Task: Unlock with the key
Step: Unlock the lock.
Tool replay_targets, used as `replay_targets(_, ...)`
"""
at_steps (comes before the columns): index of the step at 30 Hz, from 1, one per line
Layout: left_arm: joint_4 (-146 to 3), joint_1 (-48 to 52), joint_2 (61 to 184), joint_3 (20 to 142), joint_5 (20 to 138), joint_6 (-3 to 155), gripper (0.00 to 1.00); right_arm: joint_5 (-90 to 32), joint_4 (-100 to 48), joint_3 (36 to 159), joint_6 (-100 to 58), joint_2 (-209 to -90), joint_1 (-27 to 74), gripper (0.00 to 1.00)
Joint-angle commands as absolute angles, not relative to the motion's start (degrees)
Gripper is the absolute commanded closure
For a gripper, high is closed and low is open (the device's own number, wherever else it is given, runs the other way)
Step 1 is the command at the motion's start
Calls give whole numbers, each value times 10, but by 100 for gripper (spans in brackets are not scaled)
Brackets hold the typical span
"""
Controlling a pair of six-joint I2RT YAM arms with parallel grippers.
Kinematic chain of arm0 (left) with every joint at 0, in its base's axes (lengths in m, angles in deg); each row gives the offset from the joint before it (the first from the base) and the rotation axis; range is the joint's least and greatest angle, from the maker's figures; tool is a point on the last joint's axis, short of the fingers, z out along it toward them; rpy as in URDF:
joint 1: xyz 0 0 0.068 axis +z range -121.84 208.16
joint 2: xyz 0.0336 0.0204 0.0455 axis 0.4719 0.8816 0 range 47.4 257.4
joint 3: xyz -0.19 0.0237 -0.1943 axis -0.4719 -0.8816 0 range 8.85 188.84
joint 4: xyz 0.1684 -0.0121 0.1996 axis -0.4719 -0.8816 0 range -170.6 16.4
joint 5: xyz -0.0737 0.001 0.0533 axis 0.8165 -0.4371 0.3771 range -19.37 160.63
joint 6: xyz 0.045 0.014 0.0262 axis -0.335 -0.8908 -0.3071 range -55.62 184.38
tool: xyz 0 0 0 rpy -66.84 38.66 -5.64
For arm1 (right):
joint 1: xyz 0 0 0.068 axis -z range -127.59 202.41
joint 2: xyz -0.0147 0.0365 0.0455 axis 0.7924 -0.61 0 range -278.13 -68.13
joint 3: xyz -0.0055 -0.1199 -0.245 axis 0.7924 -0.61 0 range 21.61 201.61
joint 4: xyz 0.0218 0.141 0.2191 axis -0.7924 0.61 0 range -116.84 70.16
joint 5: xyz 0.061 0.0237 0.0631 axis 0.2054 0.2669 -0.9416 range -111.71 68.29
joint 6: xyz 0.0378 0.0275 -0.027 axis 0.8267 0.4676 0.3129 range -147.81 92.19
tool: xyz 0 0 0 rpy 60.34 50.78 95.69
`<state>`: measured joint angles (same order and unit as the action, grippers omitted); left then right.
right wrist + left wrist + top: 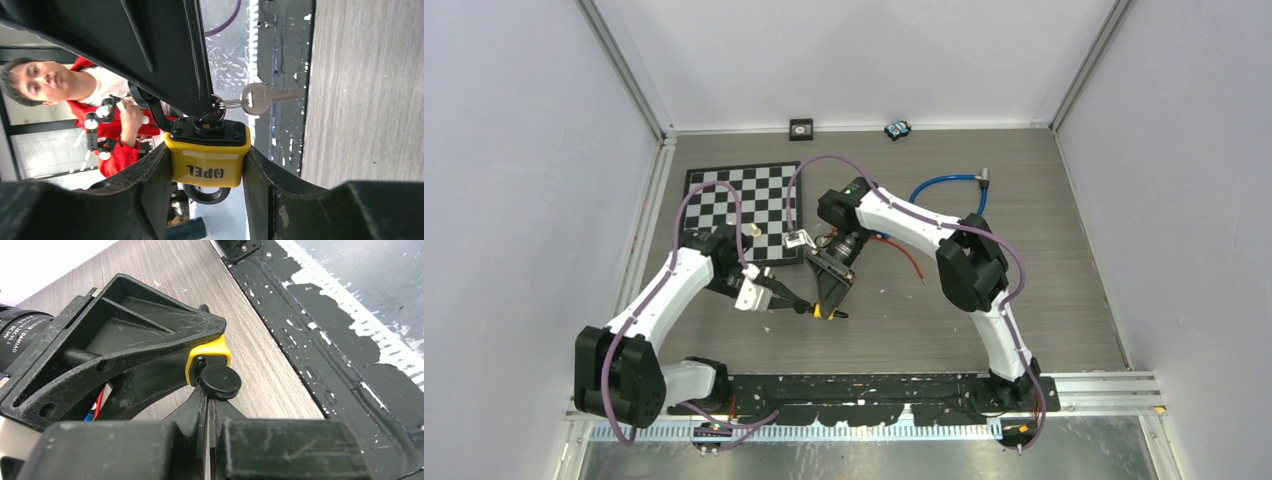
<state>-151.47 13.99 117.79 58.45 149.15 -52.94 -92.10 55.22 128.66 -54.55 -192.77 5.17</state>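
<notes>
I read the right gripper (207,175) clamped on the yellow padlock (208,162). The left gripper (208,399) pinches the black-headed key (220,381) against the padlock.

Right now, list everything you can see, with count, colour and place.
padlock: one, yellow and black, clamped in the right jaws
key: one, black head, pinched in the left jaws against the padlock
spare key: one, silver, hanging on a ring beside the padlock
checkerboard: one, black and white, far left
hose: one, blue, far right
wire: one, red, centre right
square object: one, black, far edge
small object: one, blue-black, far edge
table: one, grey wood grain
person: one, red jacket, beyond the table
left arm: one, white-black, jaws shut
right arm: one, white-black, jaws gripping
</notes>
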Motion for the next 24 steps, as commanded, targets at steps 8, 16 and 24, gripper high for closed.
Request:
replay_targets(8, -1381, 121, 1118, 574, 1484, -626, 100, -891, 460, 1293, -501, -1850, 53, 100)
replay_targets(16, -1325, 118, 1084, 543, 1438, -672, 100, -953, 426, 1271, -458, -1869, 66, 100)
replay_targets(24, -1324, 117, 1081, 538, 1389, -792, 100, -987, 381, 1244, -417, -1876, 68, 100)
